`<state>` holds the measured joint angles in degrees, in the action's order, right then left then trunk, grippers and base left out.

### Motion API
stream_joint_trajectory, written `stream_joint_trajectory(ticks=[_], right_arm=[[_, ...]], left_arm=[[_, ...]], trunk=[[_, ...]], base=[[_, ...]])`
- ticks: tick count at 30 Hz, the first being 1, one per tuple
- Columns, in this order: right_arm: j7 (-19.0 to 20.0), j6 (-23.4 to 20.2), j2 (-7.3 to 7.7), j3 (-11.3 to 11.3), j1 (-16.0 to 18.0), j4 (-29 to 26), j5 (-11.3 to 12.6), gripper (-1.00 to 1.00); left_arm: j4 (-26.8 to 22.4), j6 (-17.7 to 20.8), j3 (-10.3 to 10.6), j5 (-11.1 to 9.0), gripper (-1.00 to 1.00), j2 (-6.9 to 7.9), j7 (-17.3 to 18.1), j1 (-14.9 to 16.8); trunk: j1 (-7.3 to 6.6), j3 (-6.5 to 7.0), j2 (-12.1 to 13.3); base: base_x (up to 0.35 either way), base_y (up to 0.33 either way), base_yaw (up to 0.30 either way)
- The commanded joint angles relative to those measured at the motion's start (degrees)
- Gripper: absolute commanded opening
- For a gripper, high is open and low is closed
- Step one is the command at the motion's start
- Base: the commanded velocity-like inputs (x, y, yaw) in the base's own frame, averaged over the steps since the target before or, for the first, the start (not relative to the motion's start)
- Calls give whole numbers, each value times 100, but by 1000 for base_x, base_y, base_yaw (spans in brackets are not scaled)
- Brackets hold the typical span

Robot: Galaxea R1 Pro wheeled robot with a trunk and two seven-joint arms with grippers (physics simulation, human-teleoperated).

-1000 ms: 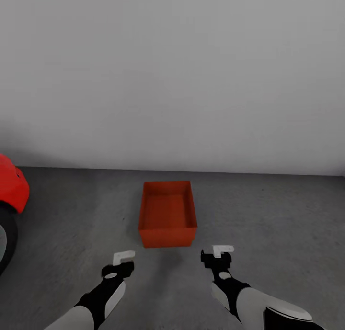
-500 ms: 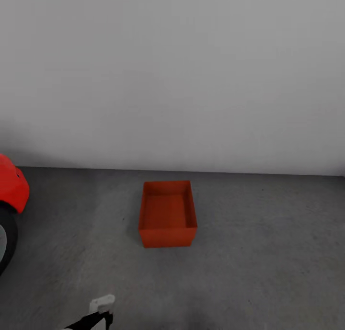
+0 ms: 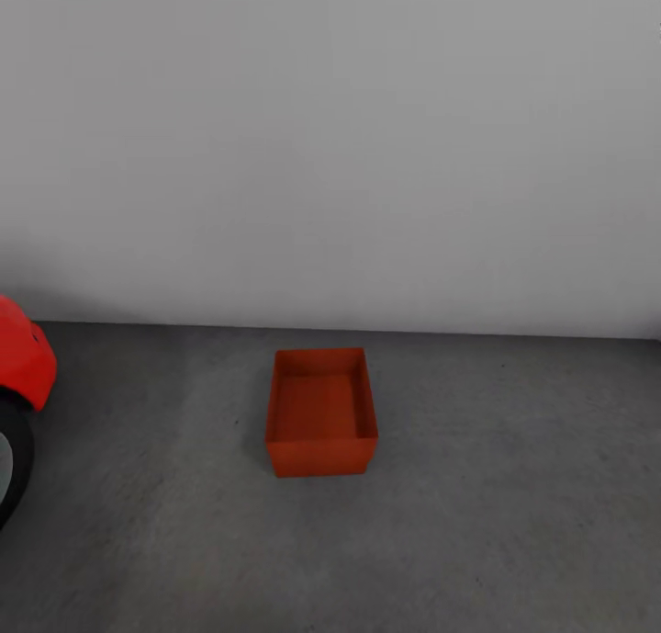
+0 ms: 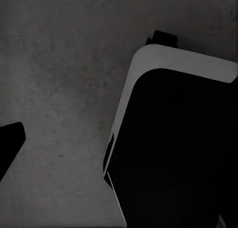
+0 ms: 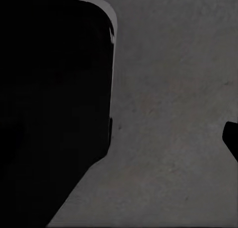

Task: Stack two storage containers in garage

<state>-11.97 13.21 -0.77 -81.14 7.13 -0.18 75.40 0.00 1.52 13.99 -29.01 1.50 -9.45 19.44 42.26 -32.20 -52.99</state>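
Smooth matt orange-red storage container [image 3: 321,412] rests on rough, mottled grey concrete floor [image 3: 514,486], plain matt white-grey wall [image 3: 330,146] at 12 o'clock, glossy red car [image 3: 23,353] at 9 o'clock

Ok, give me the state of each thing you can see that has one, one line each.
storage container: upright on the garage floor, open-topped, empty, nothing stacked on it, apart from the wall.
red car: parked at the left, front corner and wheel showing.
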Motion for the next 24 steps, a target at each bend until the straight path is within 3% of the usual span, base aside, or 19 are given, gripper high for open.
stream_joint_trajectory(ticks=[1, 24], right_arm=[[46, 10, -1, -48, -16, -4, 46, 100], [212, -16, 11, -48, -45, -9, 36, 100]], left_arm=[[0, 12, 50, -35, 100, 0, 15, -11], [-19, 23, 68, 25, 100, 25, 58, -36]], trunk=[[0, 4, -3], [0, 216, -3]], base=[[0, 0, 0], [0, 0, 0]])
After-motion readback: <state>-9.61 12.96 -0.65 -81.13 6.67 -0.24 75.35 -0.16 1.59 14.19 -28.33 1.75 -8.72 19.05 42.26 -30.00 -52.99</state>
